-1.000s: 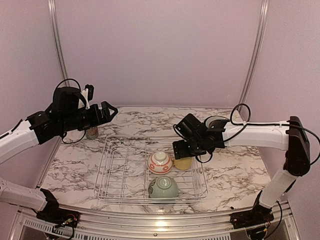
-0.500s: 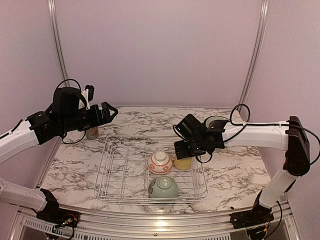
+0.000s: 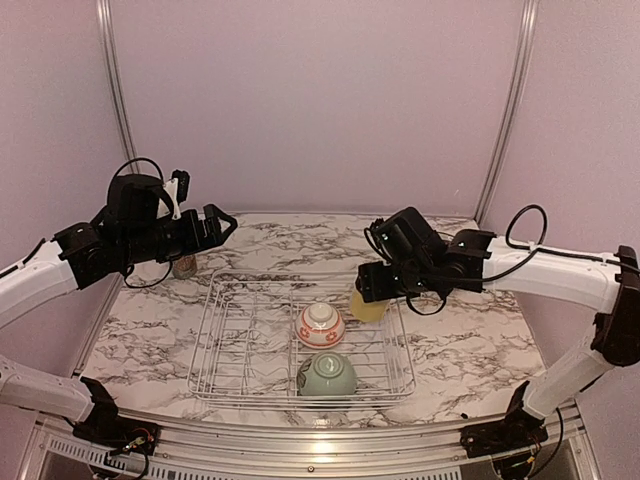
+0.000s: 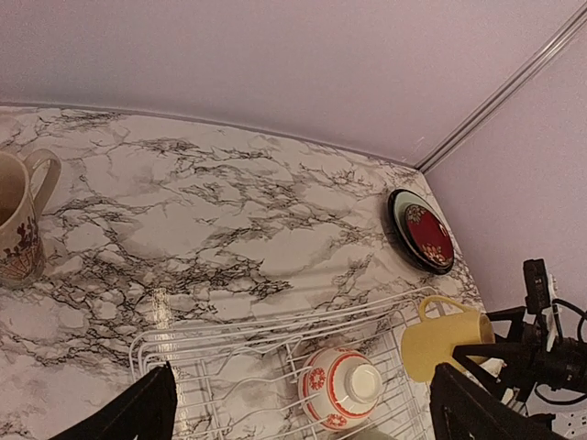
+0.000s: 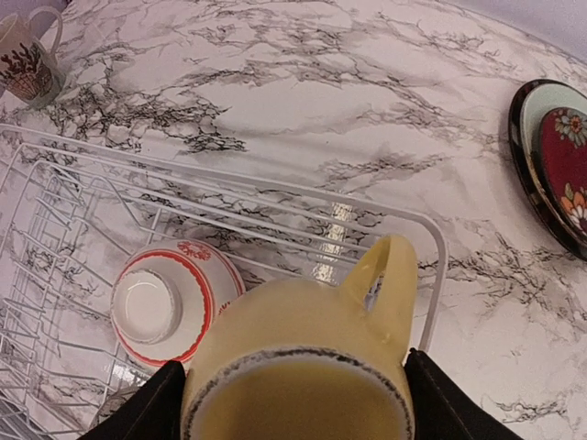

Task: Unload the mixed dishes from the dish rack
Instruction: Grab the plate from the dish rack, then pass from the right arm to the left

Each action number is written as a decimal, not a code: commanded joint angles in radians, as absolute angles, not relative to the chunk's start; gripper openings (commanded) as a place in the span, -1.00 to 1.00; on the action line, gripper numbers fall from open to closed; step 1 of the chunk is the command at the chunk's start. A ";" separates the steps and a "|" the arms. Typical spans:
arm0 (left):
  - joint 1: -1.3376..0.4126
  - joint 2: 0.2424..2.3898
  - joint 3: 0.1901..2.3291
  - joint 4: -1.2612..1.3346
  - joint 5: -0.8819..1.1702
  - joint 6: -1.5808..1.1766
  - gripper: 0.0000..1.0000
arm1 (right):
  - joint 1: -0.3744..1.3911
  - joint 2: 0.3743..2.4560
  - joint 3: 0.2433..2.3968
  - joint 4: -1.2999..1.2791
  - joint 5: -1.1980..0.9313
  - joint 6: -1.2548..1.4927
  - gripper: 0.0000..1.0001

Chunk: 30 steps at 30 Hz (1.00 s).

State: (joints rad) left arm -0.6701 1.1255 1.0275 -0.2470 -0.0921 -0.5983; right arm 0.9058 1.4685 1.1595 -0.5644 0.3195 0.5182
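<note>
My right gripper (image 3: 370, 296) is shut on the small yellow cup (image 3: 367, 306), which hangs above the back right corner of the dish rack (image 3: 204, 332). In the right wrist view the yellow cup (image 5: 303, 339) fills the span between my fingers (image 5: 151, 403), base towards the camera and handle pointing away. A white-and-red bowl (image 3: 320, 325) and a pale green bowl (image 3: 327, 375) lie upside down in the rack. My left gripper (image 3: 216, 224) hovers open and empty above the rack's back left corner. The dark red floral plate (image 5: 567, 174) rests on the teal plate (image 5: 525, 124) outside the rack.
A tall cream patterned mug (image 3: 184, 265) stands on the marble table (image 3: 470, 345) just behind the rack's left corner, below my left arm. The stacked plates (image 4: 422, 229) sit at the table's back right, near the wall. Walls close the back and both sides.
My right gripper closed on the yellow cup and lifted it up and back out of the rack. The left arm has stayed where it was.
</note>
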 commanded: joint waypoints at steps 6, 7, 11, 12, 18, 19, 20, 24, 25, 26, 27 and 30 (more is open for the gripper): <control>-0.675 1.130 1.000 -0.147 0.033 -0.644 0.98 | 0.860 1.235 1.051 -0.171 0.080 0.497 -0.72; -0.675 1.133 0.996 -0.124 0.058 -0.655 0.98 | 0.840 1.209 1.020 -0.126 0.045 0.511 -0.74; -0.676 1.145 0.972 -0.026 0.164 -0.703 0.98 | 0.762 1.132 0.936 0.080 -0.162 0.568 -0.83; -0.676 1.150 0.956 0.032 0.198 -0.721 0.98 | 0.754 1.117 0.917 0.133 -0.211 0.576 -0.84; -0.692 1.205 0.897 0.302 0.369 -0.849 0.98 | 0.733 1.120 0.894 0.303 -0.327 0.657 -0.96; -0.699 1.220 0.889 0.343 0.393 -0.872 0.98 | 0.729 1.123 0.891 0.332 -0.343 0.674 -0.96; -0.708 1.237 0.888 0.385 0.414 -0.891 0.98 | 0.724 1.127 0.887 0.366 -0.360 0.693 -0.96; -0.751 1.319 0.867 0.588 0.486 -1.003 0.98 | 0.720 1.142 0.876 0.469 -0.392 0.731 -0.96; -0.762 1.340 0.862 0.643 0.500 -1.031 0.98 | 0.720 1.148 0.880 0.479 -0.397 0.739 -0.96; -0.773 1.357 0.860 0.691 0.508 -1.056 0.98 | 0.719 1.155 0.883 0.490 -0.403 0.746 -0.96; -0.785 1.376 0.860 0.729 0.512 -1.073 0.98 | 0.718 1.160 0.883 0.505 -0.412 0.754 -0.96; -0.821 1.434 0.881 0.808 0.528 -1.107 0.98 | 0.718 1.187 0.881 0.547 -0.443 0.778 -0.96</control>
